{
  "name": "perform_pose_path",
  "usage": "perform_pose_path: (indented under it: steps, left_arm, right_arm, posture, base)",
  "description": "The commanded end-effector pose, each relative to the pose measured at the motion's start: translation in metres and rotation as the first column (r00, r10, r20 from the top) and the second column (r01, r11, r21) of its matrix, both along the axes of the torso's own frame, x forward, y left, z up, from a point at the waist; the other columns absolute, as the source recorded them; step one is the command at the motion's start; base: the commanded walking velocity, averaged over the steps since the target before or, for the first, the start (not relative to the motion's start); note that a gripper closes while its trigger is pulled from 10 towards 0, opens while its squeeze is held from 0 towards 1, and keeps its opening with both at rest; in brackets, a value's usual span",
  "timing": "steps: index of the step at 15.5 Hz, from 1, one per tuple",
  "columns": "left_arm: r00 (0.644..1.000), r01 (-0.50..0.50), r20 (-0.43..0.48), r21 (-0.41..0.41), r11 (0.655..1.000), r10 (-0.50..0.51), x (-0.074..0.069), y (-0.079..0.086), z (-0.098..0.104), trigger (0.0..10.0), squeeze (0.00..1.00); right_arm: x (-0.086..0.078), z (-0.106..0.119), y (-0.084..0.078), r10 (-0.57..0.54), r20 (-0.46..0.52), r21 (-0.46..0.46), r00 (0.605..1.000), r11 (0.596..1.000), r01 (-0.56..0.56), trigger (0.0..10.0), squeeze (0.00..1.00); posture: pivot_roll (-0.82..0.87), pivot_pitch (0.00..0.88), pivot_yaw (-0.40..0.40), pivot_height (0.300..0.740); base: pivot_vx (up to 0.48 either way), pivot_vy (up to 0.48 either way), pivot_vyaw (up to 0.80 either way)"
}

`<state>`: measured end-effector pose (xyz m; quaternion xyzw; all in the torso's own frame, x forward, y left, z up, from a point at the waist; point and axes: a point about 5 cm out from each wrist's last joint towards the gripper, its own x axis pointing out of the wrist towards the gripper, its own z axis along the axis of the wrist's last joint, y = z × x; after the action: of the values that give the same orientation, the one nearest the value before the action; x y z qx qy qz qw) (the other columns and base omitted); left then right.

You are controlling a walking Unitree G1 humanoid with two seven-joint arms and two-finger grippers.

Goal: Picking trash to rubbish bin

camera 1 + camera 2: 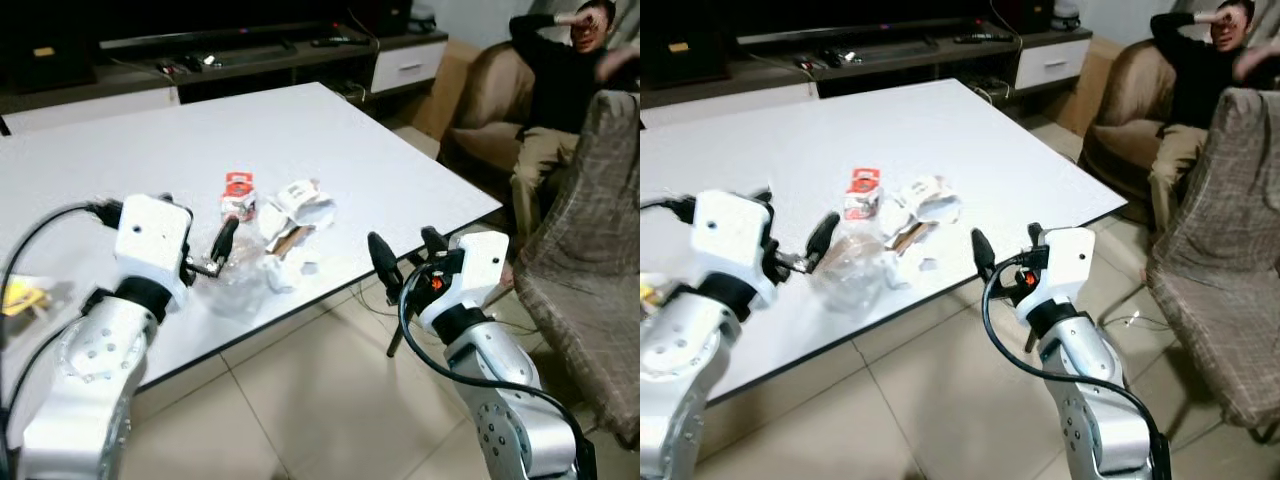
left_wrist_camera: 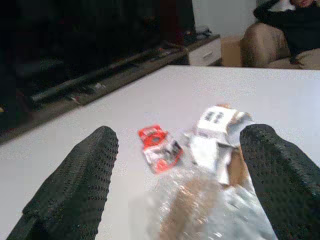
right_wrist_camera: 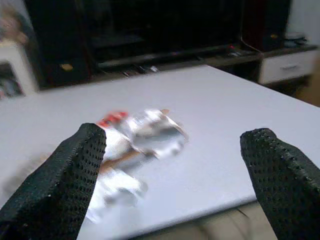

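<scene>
A home living room.
A white low table stands on a tiled floor; at 12 o'clock runs a dark TV unit with a white drawer, and at 2 o'clock a person sits in a brown armchair.

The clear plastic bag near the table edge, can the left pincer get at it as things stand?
Probably yes. The left pincer is open over the white table, its fingers well above the table and short of the clear plastic bag, with nothing between them.
</scene>
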<state>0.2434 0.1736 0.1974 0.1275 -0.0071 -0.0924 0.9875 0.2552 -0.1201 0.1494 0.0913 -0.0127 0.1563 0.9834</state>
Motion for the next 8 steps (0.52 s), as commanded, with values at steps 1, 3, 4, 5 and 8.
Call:
perform_pose_path:
  steps: [1, 3, 4, 5, 8]
  left_arm:
    - [0.998, 0.018, -0.067, -0.032, 0.999, -0.021, 0.001, -0.006, -0.013, 10.0, 0.0]
    - [0.995, 0.031, -0.096, -0.06, 0.998, -0.037, 0.005, -0.011, -0.024, 10.0, 0.0]
    - [0.995, 0.022, -0.098, -0.065, 0.998, -0.028, 0.007, -0.012, -0.025, 10.0, 0.0]
    - [0.998, -0.008, -0.066, -0.058, 0.998, 0.004, 0.011, -0.011, -0.025, 10.0, 0.0]
    - [0.996, -0.087, -0.03, -0.041, 0.995, 0.085, 0.022, -0.005, -0.029, 10.0, 0.0]
  right_arm:
    - [0.001, -0.006, -0.006, -0.039, -0.022, -0.043, 0.999, 0.998, 0.038, 10.0, 0.0]
    - [0.004, -0.011, -0.01, -0.077, -0.045, -0.08, 0.996, 0.994, 0.073, 10.0, 0.0]
    - [0.005, -0.013, -0.013, -0.087, -0.048, -0.1, 0.995, 0.992, 0.082, 10.0, 0.0]
    - [0.005, -0.014, -0.014, -0.089, -0.047, -0.109, 0.995, 0.991, 0.084, 10.0, 0.0]
    - [0.003, -0.024, -0.014, -0.081, -0.085, -0.142, 0.993, 0.987, 0.068, 10.0, 0.0]
  posture:
    - [0.03, 0.0, -0.021, 0.74]
    - [0.01, 0.0, -0.017, 0.74]
    - [0.01, 0.0, -0.016, 0.74]
    - [0.01, 0.0, -0.016, 0.74]
    - [-0.01, 0.0, -0.018, 0.74]
  base:
    - [0.0, 0.0, 0.0]
    - [0.0, 0.0, 0.0]
    - [0.0, 0.0, 0.0]
    - [0.0, 0.0, 0.0]
    - [0.0, 0.0, 0.0]
